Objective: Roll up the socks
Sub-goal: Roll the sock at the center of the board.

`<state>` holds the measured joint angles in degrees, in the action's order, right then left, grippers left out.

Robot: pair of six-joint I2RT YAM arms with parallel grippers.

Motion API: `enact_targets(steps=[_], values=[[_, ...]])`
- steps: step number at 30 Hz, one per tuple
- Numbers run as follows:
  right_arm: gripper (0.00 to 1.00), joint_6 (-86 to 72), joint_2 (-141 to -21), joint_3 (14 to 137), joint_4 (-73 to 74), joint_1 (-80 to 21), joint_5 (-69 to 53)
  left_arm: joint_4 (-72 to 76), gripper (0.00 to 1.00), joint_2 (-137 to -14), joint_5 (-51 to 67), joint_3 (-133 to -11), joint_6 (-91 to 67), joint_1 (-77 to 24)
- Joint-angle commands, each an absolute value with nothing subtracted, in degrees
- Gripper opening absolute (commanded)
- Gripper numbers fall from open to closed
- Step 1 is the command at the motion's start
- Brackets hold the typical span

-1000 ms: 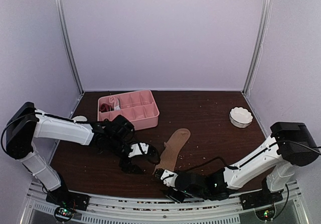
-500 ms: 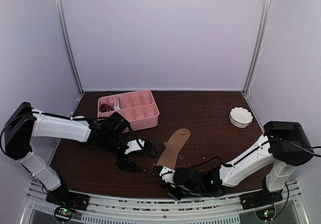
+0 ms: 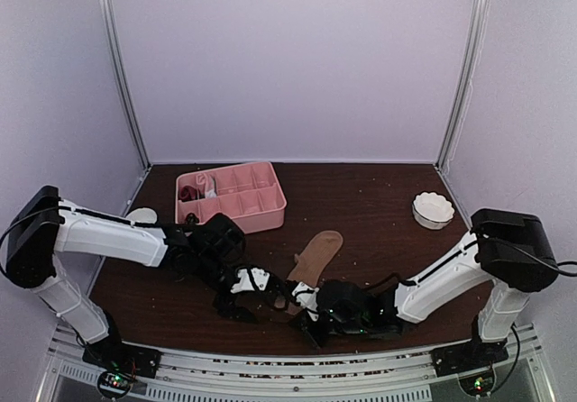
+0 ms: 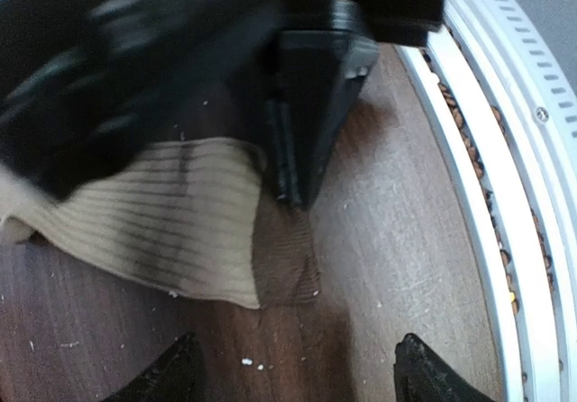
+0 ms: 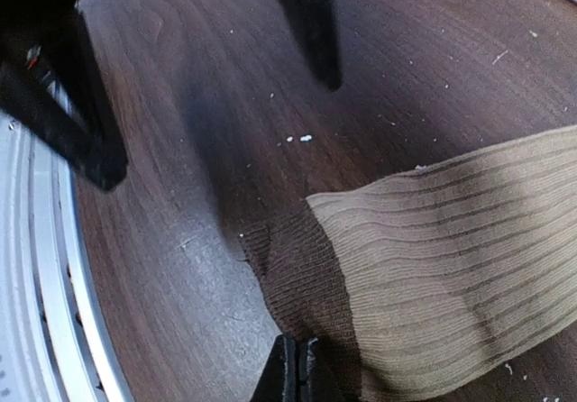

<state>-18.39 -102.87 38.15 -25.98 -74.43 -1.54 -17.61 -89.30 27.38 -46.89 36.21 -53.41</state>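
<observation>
step in hand: start of the roll on the tan sock; you have its dark cuff pinched, nothing turned over yet.
sock position: flat on the table near the front edge, toe end lying away from the arms, well apart from the pink tray.
right gripper: jaws closed tight on the cuff edge.
left gripper: jaws wide, holding nothing, poised just beside the same cuff.
next move: fold the cuff over onto the leg; you will probably need the left gripper to pin the fabric.
poorly seen: the bite depth on the cuff is cut off; other socks, dark red and pink, can be made out in the pink tray.
</observation>
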Motion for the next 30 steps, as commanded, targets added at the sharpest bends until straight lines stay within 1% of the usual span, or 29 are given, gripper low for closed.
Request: enact_targets(steps=[1,5,12,18,21,24,27,30], values=[[0.0,-27.7,-105.1,37.3,-23.6,-70.2,-13.0,-11.7,0.72,-91.3,21.9,-45.7,38.7,-57.0],[0.0,-31.9,-105.2,36.7,-26.4,-67.9,-17.0,-10.7,0.67,-92.8,20.4,-46.9,39.6,-58.5],[0.0,-38.1,-107.7,36.2,-31.0,-66.3,-22.6,-9.9,0.56,-98.6,17.5,-50.3,40.6,-58.9],[0.0,-43.7,-107.5,33.7,-39.1,-65.7,-24.9,-10.4,0.51,-101.7,16.5,-52.8,41.3,-59.0],[0.0,-44.4,-107.4,33.4,-39.5,-65.5,-24.6,-11.7,0.43,-102.7,16.7,-54.1,41.4,-59.0],[0.0,-45.9,-107.7,32.8,-41.0,-65.2,-24.7,-12.9,0.38,-103.3,17.0,-54.9,41.5,-59.0],[0.0,-47.7,-107.9,32.1,-43.3,-64.6,-24.8,-14.6,0.39,-102.7,18.3,-54.8,41.5,-59.2],[0.0,-49.0,-108.1,32.0,-44.9,-64.1,-25.1,-15.4,0.49,-101.4,19.2,-53.8,41.8,-59.8]])
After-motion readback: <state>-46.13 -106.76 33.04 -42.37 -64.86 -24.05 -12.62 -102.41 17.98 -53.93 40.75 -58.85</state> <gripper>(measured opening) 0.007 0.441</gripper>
